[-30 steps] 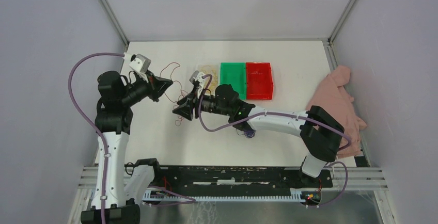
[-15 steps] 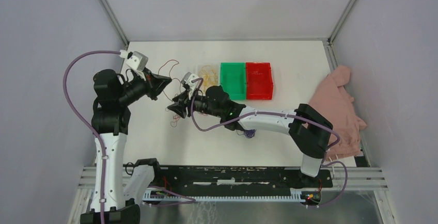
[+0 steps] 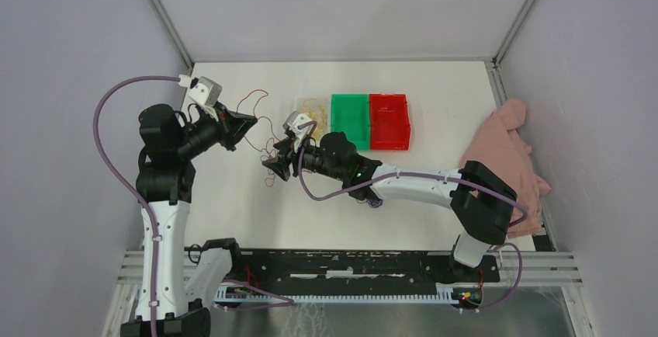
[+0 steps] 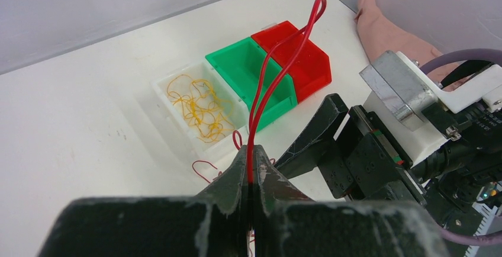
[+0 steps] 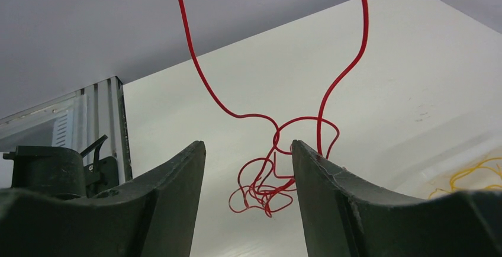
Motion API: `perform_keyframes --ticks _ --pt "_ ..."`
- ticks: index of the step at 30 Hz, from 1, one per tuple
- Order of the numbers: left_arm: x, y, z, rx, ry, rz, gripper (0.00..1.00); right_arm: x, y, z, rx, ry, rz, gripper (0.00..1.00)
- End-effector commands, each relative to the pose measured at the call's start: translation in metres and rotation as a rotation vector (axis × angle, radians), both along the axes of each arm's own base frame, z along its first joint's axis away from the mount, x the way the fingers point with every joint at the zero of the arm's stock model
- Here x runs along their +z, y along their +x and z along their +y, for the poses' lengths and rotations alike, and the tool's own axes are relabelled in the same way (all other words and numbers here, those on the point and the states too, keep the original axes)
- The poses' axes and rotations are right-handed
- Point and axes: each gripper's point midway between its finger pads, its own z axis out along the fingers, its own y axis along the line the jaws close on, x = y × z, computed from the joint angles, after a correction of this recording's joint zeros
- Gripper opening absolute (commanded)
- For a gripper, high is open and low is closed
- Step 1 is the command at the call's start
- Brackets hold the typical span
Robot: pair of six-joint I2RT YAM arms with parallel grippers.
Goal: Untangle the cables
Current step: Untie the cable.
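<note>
The left gripper [image 4: 251,174] was clamped on the red cable [image 4: 277,76]. The cable's knotted part hung just ahead of the right gripper [image 5: 248,153], between its parted jaws. The yellow cable [image 4: 198,108] lay in a clear tray [image 4: 158,91].

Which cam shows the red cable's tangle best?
Right wrist: the red cable tangle hangs in plain view, framed by the open fingers of the right gripper. Left wrist shows only the strand pinched in the left gripper; the tangle is mostly hidden. Top external shows a faint thread.
</note>
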Motion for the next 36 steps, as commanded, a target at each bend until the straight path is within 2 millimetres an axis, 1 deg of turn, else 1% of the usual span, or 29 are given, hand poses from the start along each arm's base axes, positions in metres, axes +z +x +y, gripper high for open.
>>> perform_keyframes --ticks 1,4,8,11,13,15,18,21,25,27,30,36 --pt "0.025 -0.004 0.000 -0.003 0.024 -0.092 0.03 0.054 -0.003 0.000 0.014 0.102 -0.092 0.63" --pt "0.024 -0.004 0.000 -0.007 0.030 -0.096 0.03 0.063 -0.011 0.003 0.061 0.138 -0.097 0.65" --pt "0.022 -0.003 -0.002 -0.017 0.019 -0.078 0.03 0.077 -0.008 0.013 0.060 0.192 -0.098 0.68" --pt "0.022 -0.003 -0.002 -0.017 0.017 -0.077 0.03 0.089 -0.004 0.025 0.065 0.218 -0.104 0.68" --pt "0.021 -0.003 -0.002 -0.019 0.011 -0.070 0.03 0.093 -0.002 0.034 0.070 0.227 -0.105 0.67" --pt "0.021 -0.004 -0.003 -0.021 0.003 -0.062 0.03 0.092 0.001 0.043 0.073 0.220 -0.100 0.66" --pt "0.026 -0.005 -0.004 -0.025 -0.002 -0.069 0.03 0.079 0.004 0.053 0.075 0.191 -0.083 0.61" --pt "0.034 -0.006 -0.005 -0.027 -0.007 -0.079 0.03 0.057 0.009 0.056 0.054 0.157 -0.054 0.55" --pt "0.047 -0.006 -0.007 -0.034 -0.032 -0.099 0.03 0.024 0.011 0.059 0.047 0.112 -0.008 0.43" --pt "0.056 -0.006 -0.007 -0.032 -0.044 -0.117 0.03 0.009 0.010 0.059 0.044 0.098 0.017 0.38" --pt "0.072 -0.003 -0.008 -0.032 -0.061 -0.145 0.03 -0.010 0.008 0.058 0.045 0.089 0.052 0.35" --pt "0.108 0.006 -0.007 -0.018 -0.080 -0.231 0.03 -0.046 -0.004 0.051 0.059 0.067 0.128 0.29"
